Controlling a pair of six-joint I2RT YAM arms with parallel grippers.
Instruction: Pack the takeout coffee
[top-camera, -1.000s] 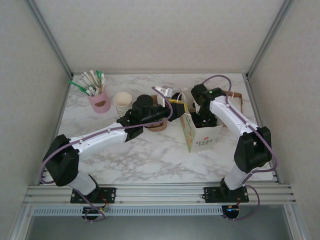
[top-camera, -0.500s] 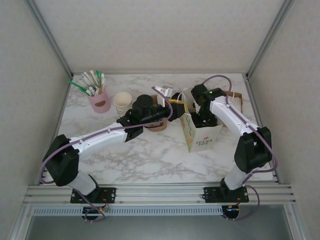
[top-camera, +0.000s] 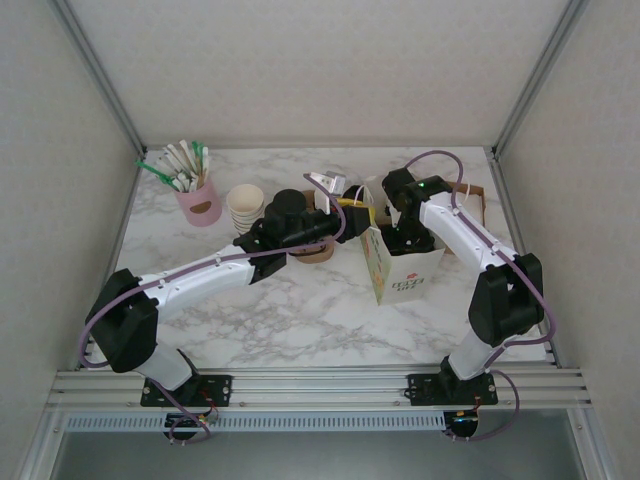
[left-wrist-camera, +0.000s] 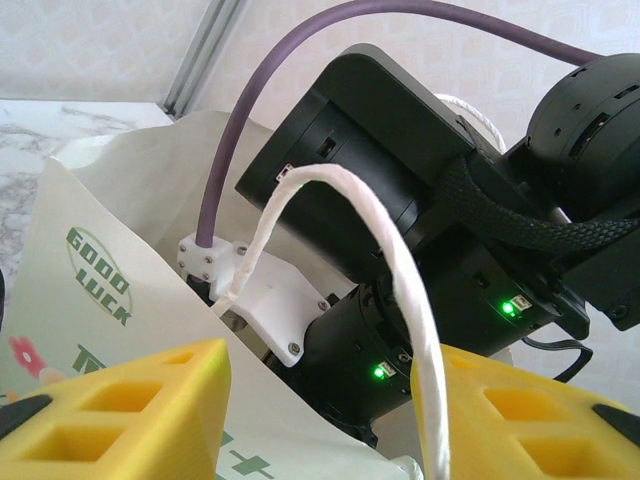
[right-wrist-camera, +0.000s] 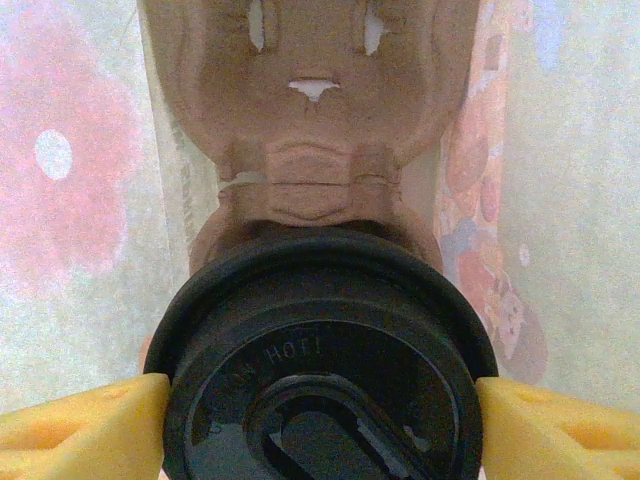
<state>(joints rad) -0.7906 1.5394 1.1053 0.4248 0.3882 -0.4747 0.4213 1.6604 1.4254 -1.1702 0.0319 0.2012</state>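
The takeout coffee (right-wrist-camera: 320, 380) sits down inside the printed paper bag (top-camera: 400, 270), and the right wrist camera looks straight onto its round black lid. The cup sits in one well of the moulded brown pulp cup carrier (right-wrist-camera: 310, 130), and the other well is empty.

The right gripper (right-wrist-camera: 320, 425) straddles the lid, one yellow finger (right-wrist-camera: 80, 435) hard by each edge. I cannot tell whether the pads are pressing the lid or standing just off it.

Over at the bag's mouth is the left gripper (left-wrist-camera: 320, 415), released, its yellow fingers well apart. The white twisted handle (left-wrist-camera: 400, 290) arcs down through the gap, close to one finger. The bag's rim with its green "GOOD LUCK" lettering runs between the jaws too. Beyond the handle, the right arm's black wrist (left-wrist-camera: 400, 180) plunges into the bag, green lights glowing.

From above, the bag stands upright on the marble table (top-camera: 300, 320). A stack of cream paper cups (top-camera: 245, 208) and a pink holder of stirrers (top-camera: 200, 205) stand well to the left.
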